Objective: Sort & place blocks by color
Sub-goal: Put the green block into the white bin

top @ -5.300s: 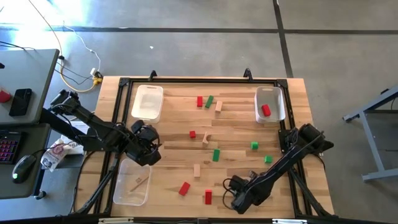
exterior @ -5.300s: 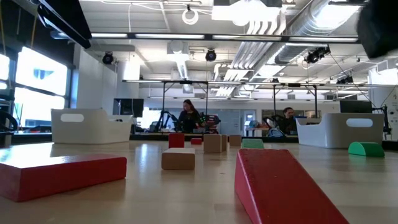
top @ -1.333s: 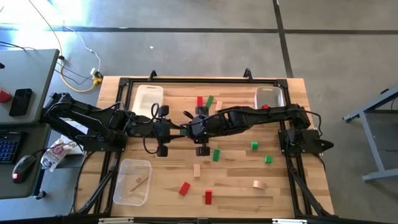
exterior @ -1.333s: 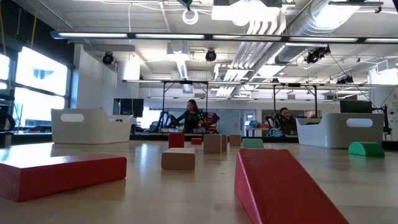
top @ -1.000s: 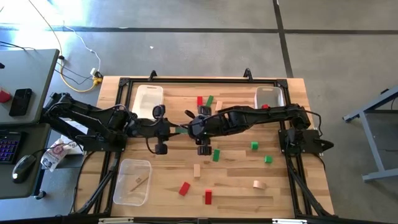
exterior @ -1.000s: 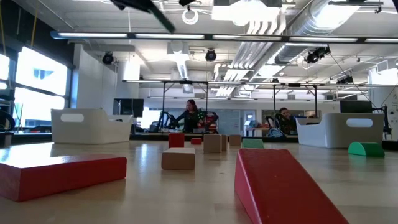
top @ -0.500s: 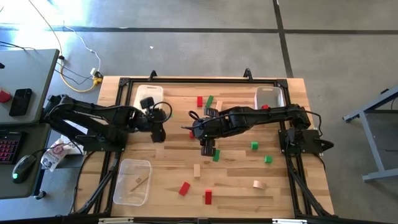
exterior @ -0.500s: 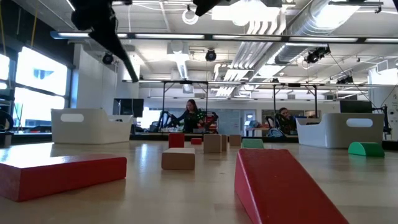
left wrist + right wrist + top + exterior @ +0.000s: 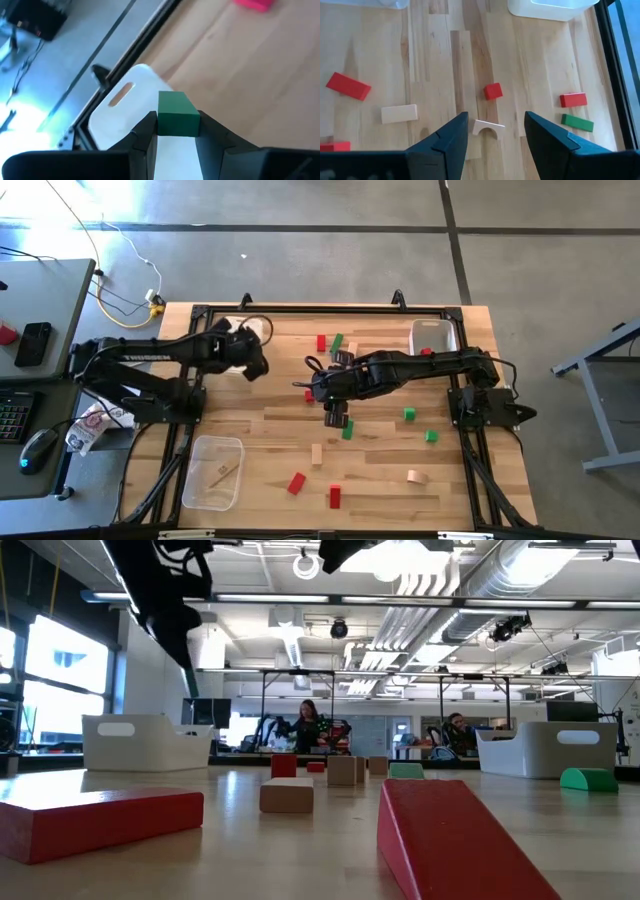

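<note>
blocks scattered mid-table, a few to the right

The left gripper [image 9: 250, 363] has its fingers clamped; the right gripper [image 9: 337, 418] hangs mid-table, fingers spread.

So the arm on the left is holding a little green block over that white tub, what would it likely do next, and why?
Probably open and drop it in. The left gripper is shut on the green block, with the white bin at the table's far-left corner right beneath it, so release looks like the natural next step. The right gripper hangs open above a small natural-wood arch block.
</note>
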Robot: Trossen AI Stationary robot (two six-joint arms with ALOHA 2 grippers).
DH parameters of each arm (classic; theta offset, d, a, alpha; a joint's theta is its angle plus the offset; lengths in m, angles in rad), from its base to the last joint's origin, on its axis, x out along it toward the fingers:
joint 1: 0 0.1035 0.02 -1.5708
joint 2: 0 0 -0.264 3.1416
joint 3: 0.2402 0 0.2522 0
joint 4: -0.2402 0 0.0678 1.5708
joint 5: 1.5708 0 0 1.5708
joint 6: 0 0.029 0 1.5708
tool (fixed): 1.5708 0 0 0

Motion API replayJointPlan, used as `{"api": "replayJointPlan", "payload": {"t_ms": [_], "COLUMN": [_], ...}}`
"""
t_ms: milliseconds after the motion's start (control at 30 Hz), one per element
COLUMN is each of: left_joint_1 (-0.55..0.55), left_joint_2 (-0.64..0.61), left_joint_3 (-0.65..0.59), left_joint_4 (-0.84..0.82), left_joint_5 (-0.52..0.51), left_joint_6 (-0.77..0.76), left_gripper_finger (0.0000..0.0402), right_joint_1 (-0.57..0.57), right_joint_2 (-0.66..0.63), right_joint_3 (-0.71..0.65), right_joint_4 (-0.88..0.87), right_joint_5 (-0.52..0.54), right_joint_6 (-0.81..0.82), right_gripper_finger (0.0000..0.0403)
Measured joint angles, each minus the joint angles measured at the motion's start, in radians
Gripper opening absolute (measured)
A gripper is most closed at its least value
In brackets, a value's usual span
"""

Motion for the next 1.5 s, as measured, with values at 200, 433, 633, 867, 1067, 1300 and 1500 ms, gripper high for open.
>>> {"api": "replayJointPlan", "payload": {"t_ms": [200,433,633,867,1067,1300,1500], "left_joint_1": [0.115,0.239,0.302,0.349,0.374,0.401,0.405], "left_joint_2": [0.000,0.000,0.019,0.111,0.195,0.257,0.275], "left_joint_3": [0.000,0.000,0.000,0.000,0.000,0.001,0.001], "left_joint_4": [-0.003,-0.013,-0.037,-0.035,-0.026,0.002,0.001], "left_joint_5": [0.033,0.134,0.204,0.253,0.233,0.211,0.211], "left_joint_6": [-0.021,-0.021,-0.019,0.014,0.040,0.094,0.097], "left_gripper_finger": [0.0079,0.0079,0.0079,0.0079,0.0079,0.0094,0.0125], "right_joint_1": [0.000,-0.001,-0.001,-0.001,0.001,0.004,0.004], "right_joint_2": [0.000,0.000,0.000,0.000,0.000,0.000,0.000], "right_joint_3": [0.000,0.000,0.000,0.000,0.000,0.000,0.000], "right_joint_4": [0.000,0.001,0.001,0.001,0.001,0.000,-0.005], "right_joint_5": [0.000,0.005,0.054,0.053,0.052,0.052,0.052], "right_joint_6": [0.000,0.020,0.050,0.101,0.106,0.105,0.104], "right_gripper_finger": [0.0181,0.0181,0.0181,0.0181,0.0181,0.0181,0.0181]}}
